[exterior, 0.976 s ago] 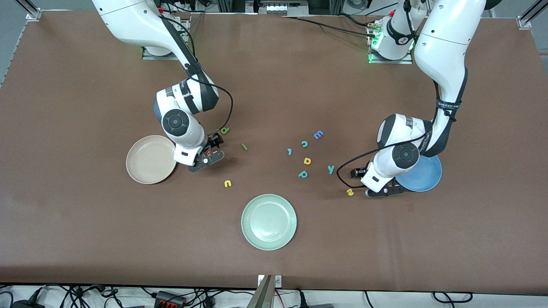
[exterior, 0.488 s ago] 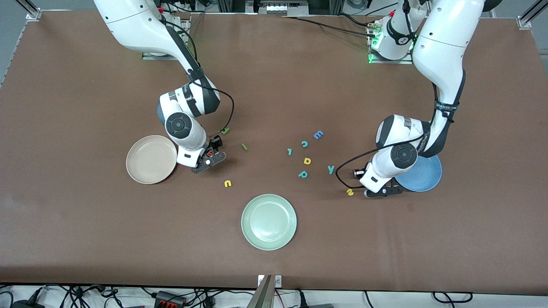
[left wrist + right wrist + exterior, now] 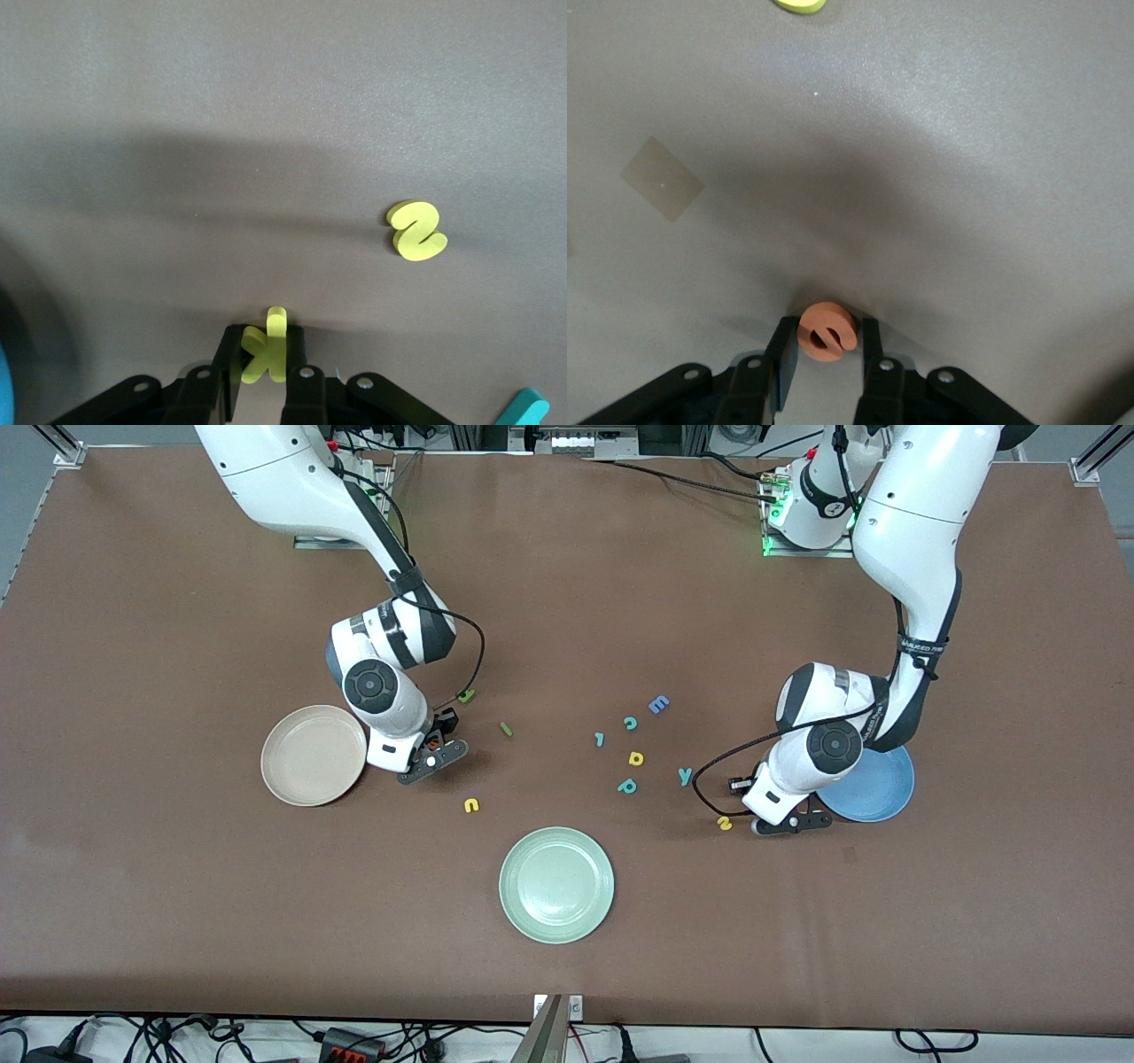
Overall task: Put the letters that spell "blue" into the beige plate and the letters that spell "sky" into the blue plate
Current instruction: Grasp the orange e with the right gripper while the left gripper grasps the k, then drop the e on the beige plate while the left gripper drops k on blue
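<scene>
Left wrist view: left gripper (image 3: 264, 376) fingers pinch yellow k (image 3: 267, 351); yellow s (image 3: 416, 230) lies apart.
Right wrist view: right gripper (image 3: 824, 367) fingers close around orange e (image 3: 827, 333).
Arms: both bent low over table (image 3: 177, 602).

The pale green plate (image 3: 556, 884) sits on the brown table (image 3: 177, 886), nearest to the front camera. Farther from the camera lie a few small foam letters: a teal p-like letter (image 3: 627, 786), a yellow a-like letter (image 3: 635, 758), a teal c (image 3: 630, 723) and a small teal piece (image 3: 600, 739) (its shape is unclear). The larger blue E-like letter (image 3: 658, 704) lies farthest.
</scene>
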Action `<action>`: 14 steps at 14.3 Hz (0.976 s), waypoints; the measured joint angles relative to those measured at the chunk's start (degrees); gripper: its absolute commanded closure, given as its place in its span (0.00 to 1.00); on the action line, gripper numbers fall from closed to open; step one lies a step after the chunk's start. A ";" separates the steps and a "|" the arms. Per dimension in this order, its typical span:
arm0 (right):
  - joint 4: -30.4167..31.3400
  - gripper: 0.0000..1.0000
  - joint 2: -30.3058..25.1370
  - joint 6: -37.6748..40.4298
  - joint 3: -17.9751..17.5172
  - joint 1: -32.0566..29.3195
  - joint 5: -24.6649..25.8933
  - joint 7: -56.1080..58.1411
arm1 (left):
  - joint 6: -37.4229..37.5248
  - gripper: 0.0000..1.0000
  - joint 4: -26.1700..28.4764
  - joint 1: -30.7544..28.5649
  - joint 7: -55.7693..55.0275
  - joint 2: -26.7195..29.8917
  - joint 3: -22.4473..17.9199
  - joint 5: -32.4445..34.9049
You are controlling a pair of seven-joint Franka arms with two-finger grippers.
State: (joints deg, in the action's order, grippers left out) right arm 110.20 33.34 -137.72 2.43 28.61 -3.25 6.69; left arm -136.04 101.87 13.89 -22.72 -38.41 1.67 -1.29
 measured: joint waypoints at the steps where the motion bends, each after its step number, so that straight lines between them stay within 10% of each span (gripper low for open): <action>1: -0.02 0.80 -0.01 0.00 0.00 0.00 0.01 0.03 | 0.00 0.94 -0.24 -0.10 0.00 0.00 -0.07 0.00; 9: -0.73 0.86 -2.10 1.08 1.21 -1.12 -0.02 -0.39 | 20.31 0.93 -8.31 -5.28 7.10 3.88 -1.55 0.06; 14: -0.76 0.86 -6.66 10.99 1.95 -12.39 -0.01 0.63 | 18.64 0.91 -3.97 -14.50 19.00 4.07 -1.57 0.07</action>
State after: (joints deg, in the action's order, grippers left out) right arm 109.44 26.67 -126.73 4.38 16.21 -3.26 7.32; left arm -117.41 97.90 -0.61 -3.71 -34.34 0.10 -1.22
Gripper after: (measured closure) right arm 0.705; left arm 0.762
